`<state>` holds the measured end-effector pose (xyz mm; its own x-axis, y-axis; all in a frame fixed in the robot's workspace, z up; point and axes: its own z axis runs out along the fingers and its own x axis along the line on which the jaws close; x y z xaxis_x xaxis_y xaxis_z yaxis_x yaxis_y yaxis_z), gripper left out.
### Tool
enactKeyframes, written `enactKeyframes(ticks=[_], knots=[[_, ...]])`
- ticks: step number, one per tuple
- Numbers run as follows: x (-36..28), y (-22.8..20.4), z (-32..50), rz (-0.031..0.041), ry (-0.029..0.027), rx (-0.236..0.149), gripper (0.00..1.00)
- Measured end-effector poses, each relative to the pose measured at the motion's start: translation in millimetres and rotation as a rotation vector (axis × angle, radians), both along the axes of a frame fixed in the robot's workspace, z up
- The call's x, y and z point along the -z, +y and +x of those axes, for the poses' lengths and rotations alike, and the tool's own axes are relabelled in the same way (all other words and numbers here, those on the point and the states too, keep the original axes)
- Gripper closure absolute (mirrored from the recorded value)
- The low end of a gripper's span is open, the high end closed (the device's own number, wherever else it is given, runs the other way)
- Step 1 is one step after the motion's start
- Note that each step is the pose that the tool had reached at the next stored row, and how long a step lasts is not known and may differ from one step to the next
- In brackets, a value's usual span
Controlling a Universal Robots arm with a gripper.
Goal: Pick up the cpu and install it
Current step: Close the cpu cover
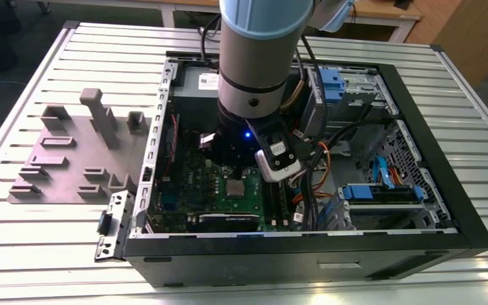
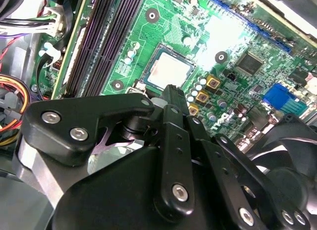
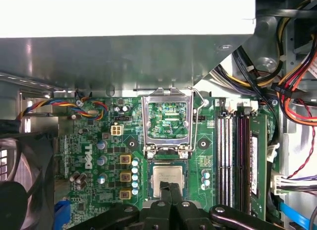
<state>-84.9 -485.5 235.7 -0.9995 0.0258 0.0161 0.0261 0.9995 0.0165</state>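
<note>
The cpu point(image 3: 167, 179) lies flat in its socket on the green motherboard point(image 3: 94, 141). The board sits inside the open computer case point(image 1: 312, 260), which rests on the slatted worktop point(image 1: 58, 254). The hinged socket frame point(image 3: 167, 122) stands raised just beside the cpu. The gripper point(image 3: 171, 188) hangs close over the cpu's edge, and its fingers point(image 2: 173, 121) are pressed together with nothing between them.

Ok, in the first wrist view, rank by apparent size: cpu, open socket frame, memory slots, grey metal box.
1. grey metal box
2. socket frame and memory slots, too alike to rank
3. cpu, partly behind the gripper
</note>
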Motion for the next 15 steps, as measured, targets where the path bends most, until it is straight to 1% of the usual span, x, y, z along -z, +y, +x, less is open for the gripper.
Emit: enactKeyframes(ticks=[9, 15], knots=[[-1.6, 0.0, 0.0, -0.0002, 0.0001, 0.000, 0.89], [-5.0, 0.0, 0.0, -0.0002, 0.0001, 0.000, 0.89]])
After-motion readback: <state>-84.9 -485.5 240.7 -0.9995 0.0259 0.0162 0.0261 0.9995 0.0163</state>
